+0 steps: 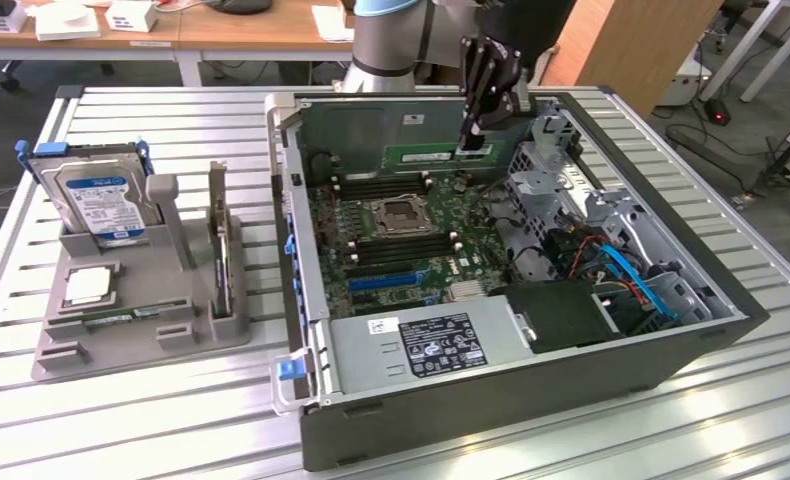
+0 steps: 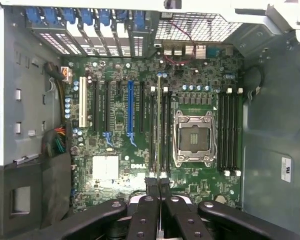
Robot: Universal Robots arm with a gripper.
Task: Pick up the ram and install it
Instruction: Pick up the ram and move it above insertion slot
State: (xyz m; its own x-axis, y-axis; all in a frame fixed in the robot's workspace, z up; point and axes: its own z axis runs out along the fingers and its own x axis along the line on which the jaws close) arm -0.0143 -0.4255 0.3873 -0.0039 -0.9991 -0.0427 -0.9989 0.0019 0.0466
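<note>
We see the pincer (image 1: 473,148) closed on the ram (image 1: 429,155), gripping the green stick near one end so that most of its length juts out sideways from the fingers, long edge level. The pincer hangs inside the open computer case (image 1: 715,330), and the ram it carries sits above the motherboard (image 1: 368,250), apart from it. In the wrist view the fingertips are pressed together around the stick's thin edge, and straight beneath the pincer run the long memory slots (image 2: 165,130) with white clips at their ends. The ram lines up along them. Just beside those slots, off to one side of the pincer, is the square processor socket (image 2: 194,137). Well apart from the pincer, outside the case, a grey holder (image 1: 142,330) rests on the surface (image 1: 128,420) with a hard drive (image 1: 102,200) standing in it.
</note>
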